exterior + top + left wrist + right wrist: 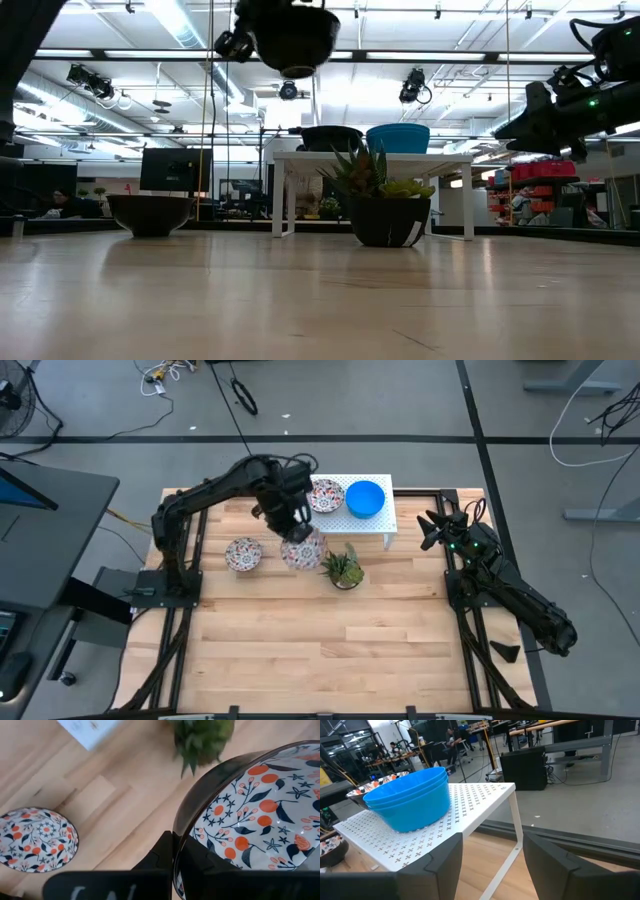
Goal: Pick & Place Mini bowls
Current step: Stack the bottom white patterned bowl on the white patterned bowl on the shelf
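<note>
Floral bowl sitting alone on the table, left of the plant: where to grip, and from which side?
Grip the rim of the floral bowl from straight above, one finger inside and one outside. It sits upright and open-side up, with bare table around it, and the left gripper holds its bowl that way.

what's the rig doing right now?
The left gripper is shut on a floral bowl, holding it in the air by the rim near the potted plant. A second floral bowl sits on the table. A third sits on the white shelf beside the blue bowls, which are stacked. The right gripper waits open at the table's right edge.
</note>
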Robot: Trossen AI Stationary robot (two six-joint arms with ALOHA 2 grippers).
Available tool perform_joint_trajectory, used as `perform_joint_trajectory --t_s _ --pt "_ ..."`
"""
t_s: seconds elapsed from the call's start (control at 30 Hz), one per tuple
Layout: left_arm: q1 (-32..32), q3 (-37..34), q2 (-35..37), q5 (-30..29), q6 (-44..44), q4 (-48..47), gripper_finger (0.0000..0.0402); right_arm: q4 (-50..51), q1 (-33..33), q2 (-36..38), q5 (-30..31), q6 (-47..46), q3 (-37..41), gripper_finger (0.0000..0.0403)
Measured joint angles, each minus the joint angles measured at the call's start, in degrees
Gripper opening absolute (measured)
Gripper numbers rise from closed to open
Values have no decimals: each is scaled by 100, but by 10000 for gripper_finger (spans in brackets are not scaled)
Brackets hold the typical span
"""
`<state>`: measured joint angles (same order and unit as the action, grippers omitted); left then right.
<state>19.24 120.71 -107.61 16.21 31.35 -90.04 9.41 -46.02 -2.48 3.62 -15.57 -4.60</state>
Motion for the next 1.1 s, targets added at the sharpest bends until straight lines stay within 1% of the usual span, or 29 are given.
perform_joint_trajectory --t_s 0.57,0.77,0.83,1.1 --pt "1272 1110 -751 179 1534 160 12 0 0 -1 -1 0 0 210" --pt "1663 1133 -784 203 1933 735 12 0 0 -2 0 0 0 210" --pt "1774 1133 -800 204 1993 759 12 2 0 -2 -1 0 0 210" --pt "1835 1131 -1186 359 1951 921 12 0 0 -2 0 0 0 210"
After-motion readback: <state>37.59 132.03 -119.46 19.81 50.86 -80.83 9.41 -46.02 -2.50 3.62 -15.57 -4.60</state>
